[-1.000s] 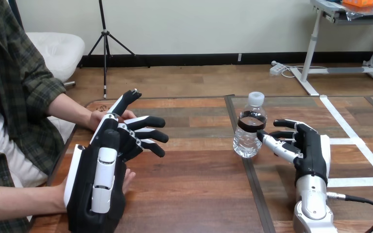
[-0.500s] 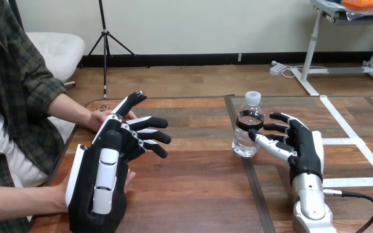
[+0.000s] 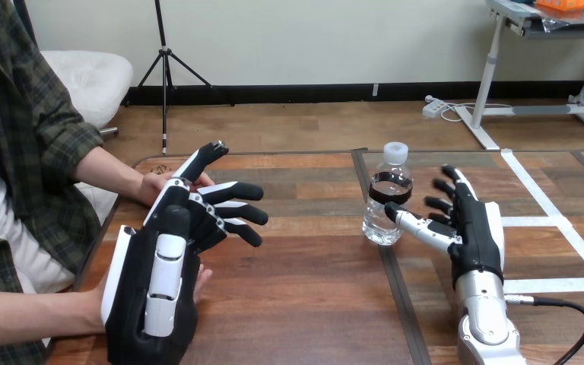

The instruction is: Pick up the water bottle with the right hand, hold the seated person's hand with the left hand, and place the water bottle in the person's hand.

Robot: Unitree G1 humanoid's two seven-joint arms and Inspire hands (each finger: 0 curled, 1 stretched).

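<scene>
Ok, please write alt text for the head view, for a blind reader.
The robot's open right hand is beside an upright water bottle on the wooden table. Its open left hand is raised near the person's hands at the view's left.

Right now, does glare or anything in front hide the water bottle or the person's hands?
Head view: the light is even, with no strong glare on the table. The water bottle shows whole except where the right hand's thumb tip overlaps its side. Same view: the left hand covers most of the person's nearer hand and part of the person's farther hand.
</scene>
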